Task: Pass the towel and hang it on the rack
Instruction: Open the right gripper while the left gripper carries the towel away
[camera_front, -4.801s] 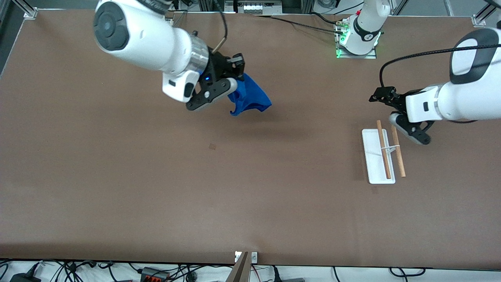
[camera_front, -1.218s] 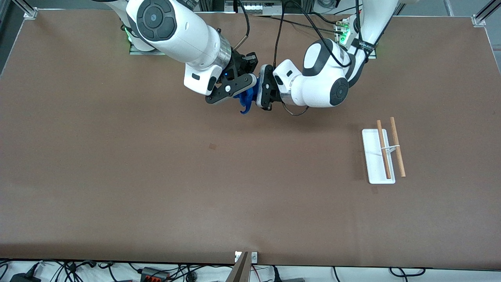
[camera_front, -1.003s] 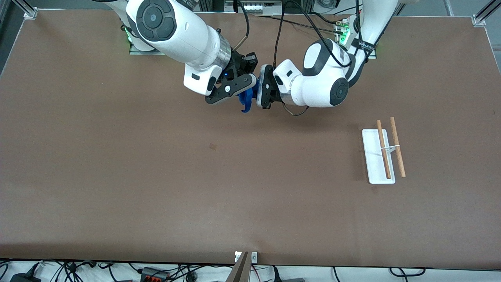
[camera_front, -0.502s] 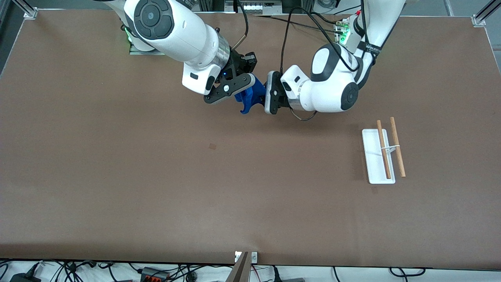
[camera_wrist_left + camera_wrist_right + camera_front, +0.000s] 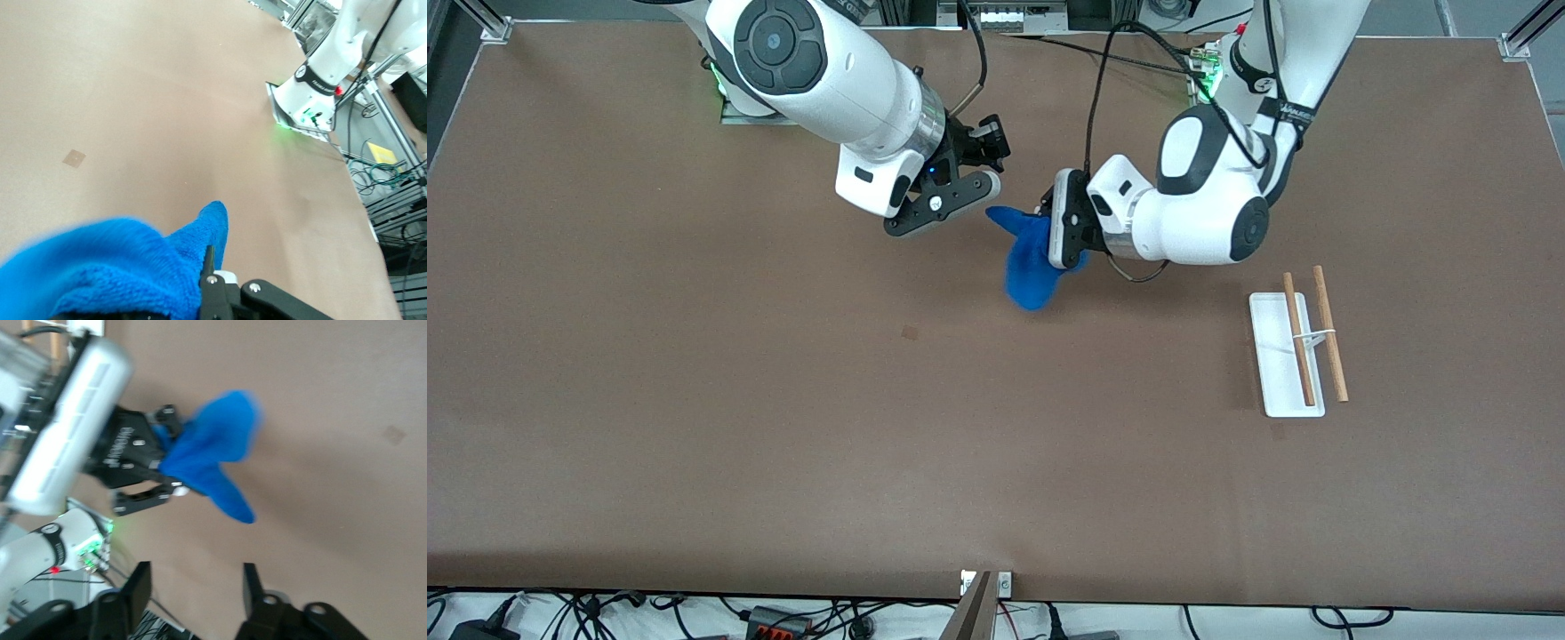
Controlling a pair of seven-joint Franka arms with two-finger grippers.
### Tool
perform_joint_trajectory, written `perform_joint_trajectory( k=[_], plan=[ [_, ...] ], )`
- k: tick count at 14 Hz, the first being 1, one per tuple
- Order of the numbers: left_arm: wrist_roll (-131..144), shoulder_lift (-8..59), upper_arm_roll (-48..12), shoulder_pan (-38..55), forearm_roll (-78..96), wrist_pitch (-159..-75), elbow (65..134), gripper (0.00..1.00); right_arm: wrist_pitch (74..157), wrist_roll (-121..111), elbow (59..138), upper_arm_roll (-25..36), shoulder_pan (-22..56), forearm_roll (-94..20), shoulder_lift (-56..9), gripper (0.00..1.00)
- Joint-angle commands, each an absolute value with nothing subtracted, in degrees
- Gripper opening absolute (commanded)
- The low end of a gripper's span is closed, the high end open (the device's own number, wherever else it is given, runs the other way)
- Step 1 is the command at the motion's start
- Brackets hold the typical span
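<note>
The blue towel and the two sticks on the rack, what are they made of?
The towel looks like soft, fuzzy fabric, maybe microfibre: its surface is fluffy and it droops. The rack's sticks look like bare, matte light-brown wood.

Brown table (image 5: 783, 427), white-based rack (image 5: 1279, 373) with two wooden rods resting toward the left arm's end
</note>
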State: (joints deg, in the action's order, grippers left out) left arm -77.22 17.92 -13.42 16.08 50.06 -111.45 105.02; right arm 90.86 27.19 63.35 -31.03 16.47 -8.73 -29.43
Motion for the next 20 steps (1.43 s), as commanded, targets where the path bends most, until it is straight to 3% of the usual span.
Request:
perform_joint_trajectory(
  k=[1, 7, 11, 13, 20],
  plan=[
    [-77.5, 15.6, -13.4, 11.9, 46.3, -104.6, 103.3, 0.01, 90.1, 28.2, 64.0, -31.0, 15.3, -4.7, -28.8, 1.0],
    [-69.9, 13.4, -13.4, 5.3, 31.1, -93.2, 99.9, 0.01, 92.3, 29.0, 65.2, -31.3, 14.5, -5.5, -30.6, 1.0],
    [-63.9, 11.5, -13.4, 0.7, 21.7, -92.7, 99.0, 0.01, 93.0, 28.8, 65.3, -31.0, 14.1, -4.5, -30.9, 1.0],
    [-58.8, 11.4, -13.4, -1.9, 16.5, -91.4, 98.9, 0.01, 93.4, 28.2, 68.1, -27.8, 12.7, -0.5, -30.9, 1.0],
    [-48.8, 13.3, -13.5, -2.6, -1.5, -89.1, 99.1, 0.01, 94.5, 26.7, 69.0, -27.2, 1.3, 12.3, -31.5, 1.0]
  ],
)
